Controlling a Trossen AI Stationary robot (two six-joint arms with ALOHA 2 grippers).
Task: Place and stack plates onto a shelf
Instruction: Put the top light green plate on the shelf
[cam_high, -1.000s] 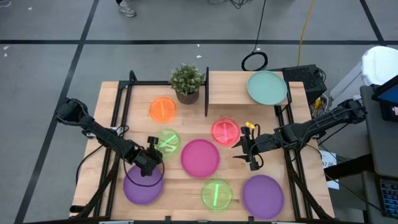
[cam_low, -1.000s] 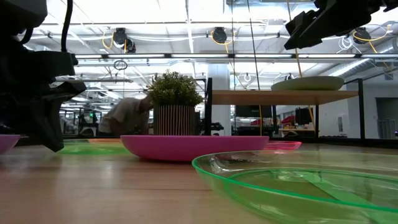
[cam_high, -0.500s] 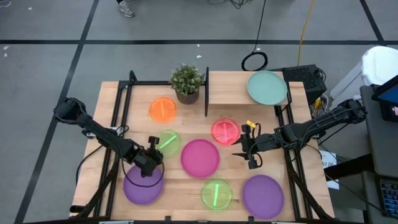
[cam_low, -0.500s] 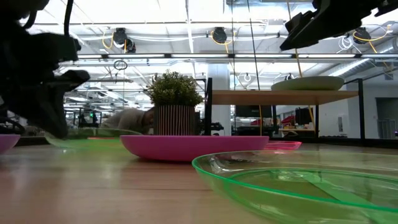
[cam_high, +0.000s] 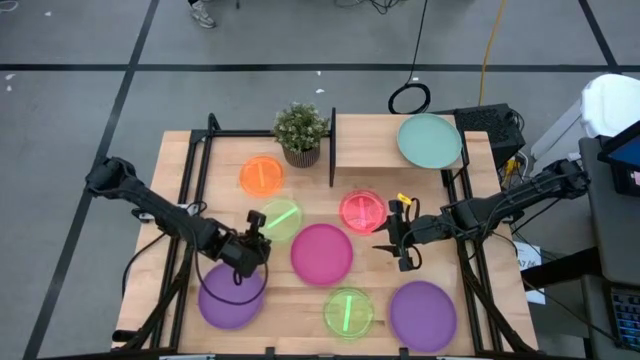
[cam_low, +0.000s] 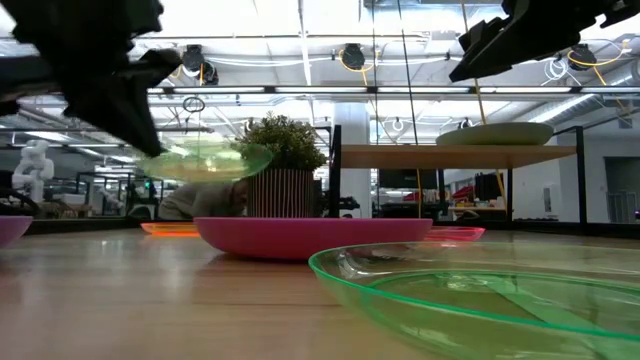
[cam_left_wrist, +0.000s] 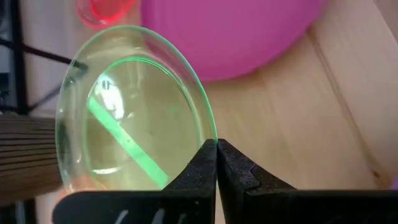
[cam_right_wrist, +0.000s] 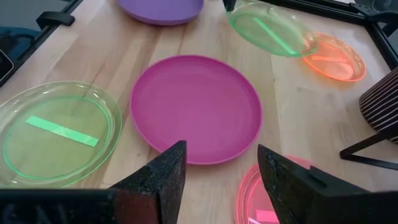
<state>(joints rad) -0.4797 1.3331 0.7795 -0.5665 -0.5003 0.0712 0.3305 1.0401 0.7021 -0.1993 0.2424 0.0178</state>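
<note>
From above, the left gripper (cam_high: 252, 238) sits left of centre, pinched tight on the rim of a lime green plate (cam_high: 281, 219) lifted clear of the table (cam_high: 180, 160). The right gripper (cam_high: 397, 240) hangs right of centre, fingers partly open and empty, just beside the pink-red plate (cam_high: 361, 211). The magenta plate (cam_high: 322, 253) lies at centre, the orange plate (cam_high: 262, 176) above left, purple plates lower left (cam_high: 225, 300) and lower right (cam_high: 423, 315), a second green plate (cam_high: 348, 311) at the bottom, and the teal plate (cam_high: 430, 141) on the shelf (cam_high: 365, 145) upper right, beside the potted plant (cam_high: 301, 133). At table level, the held green plate (cam_low: 205, 160) floats upper left, tilted, above the tabletop; the teal plate (cam_low: 494, 134) rests on the shelf (cam_low: 455, 155) at right. On the left wrist, the fingers (cam_left_wrist: 205, 171) meet on the plate's edge at lower centre. On the right wrist, the open fingers (cam_right_wrist: 165, 174) frame the magenta plate (cam_right_wrist: 196, 107) at centre.
</note>
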